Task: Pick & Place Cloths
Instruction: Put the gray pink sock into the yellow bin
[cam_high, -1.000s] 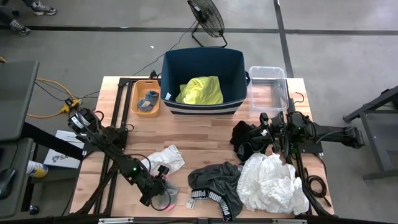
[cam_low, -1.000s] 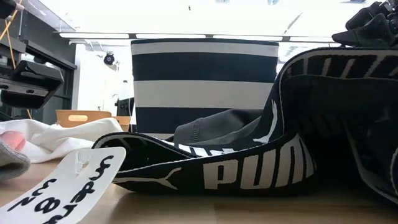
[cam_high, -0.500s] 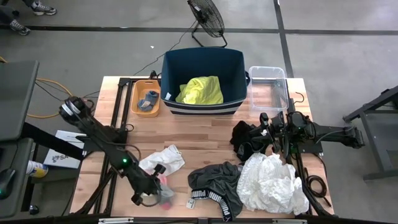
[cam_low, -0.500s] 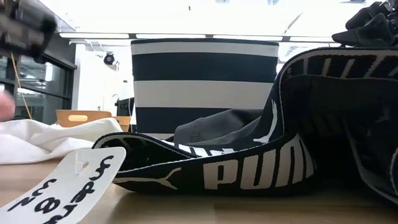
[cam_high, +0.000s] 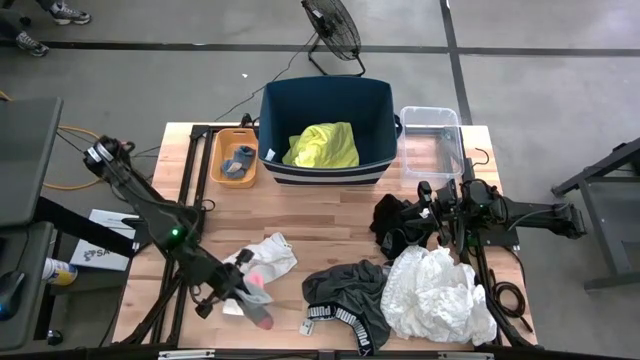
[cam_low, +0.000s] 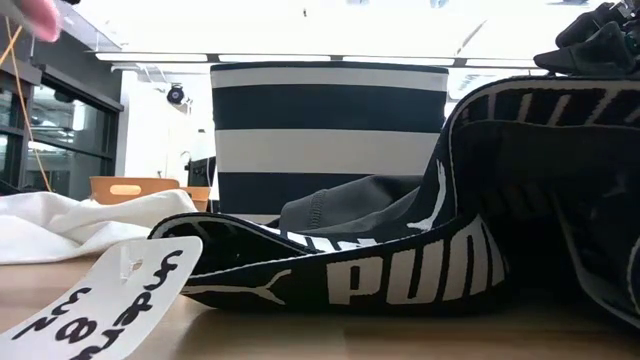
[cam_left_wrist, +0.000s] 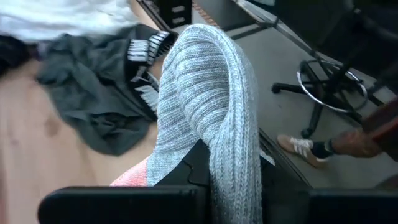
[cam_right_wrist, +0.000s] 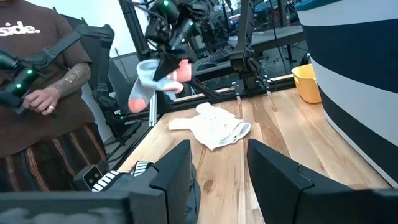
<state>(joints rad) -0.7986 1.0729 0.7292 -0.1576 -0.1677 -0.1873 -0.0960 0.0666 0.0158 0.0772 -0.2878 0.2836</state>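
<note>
The cloths lie mostly on the wooden table (cam_high: 330, 215), and from above we see the grey-pink socks (cam_high: 257, 296) lifted in the left gripper (cam_high: 240, 292) near the table's front left, fingers clamped on them. Just beside them lies a thin white cloth (cam_high: 270, 253); the dark grey shorts (cam_high: 348, 290) with the lettered waistband sit at the front middle, touching a big crumpled white cloth (cam_high: 437, 293). A black cloth (cam_high: 397, 222) lies by the right gripper (cam_high: 427, 215), which waits at the table's right side. The yellow shirt (cam_high: 322, 146) is in the navy bin (cam_high: 275, 110), with an orange tray (cam_high: 219, 160) on one side and a clear box (cam_high: 433, 135) on the other. At table height we see the waistband (cam_low: 400, 275) stretched across the front, a paper tag (cam_low: 110, 295) beside it, the striped bin wall (cam_low: 328, 135) behind and the white cloth (cam_low: 60, 230) to the left. Through the left wrist camera the socks (cam_left_wrist: 208, 118) hang draped over the clenched fingers, with the shorts (cam_left_wrist: 99, 93) on the table beyond. Through the right wrist camera we see the right gripper (cam_right_wrist: 219, 168) with its fingers (cam_right_wrist: 174, 168) spread apart and holding nothing, the socks (cam_right_wrist: 152, 81) held up across the table, the white cloth (cam_right_wrist: 214, 127) below them, and a person (cam_right_wrist: 43, 93) standing at the side.
</note>
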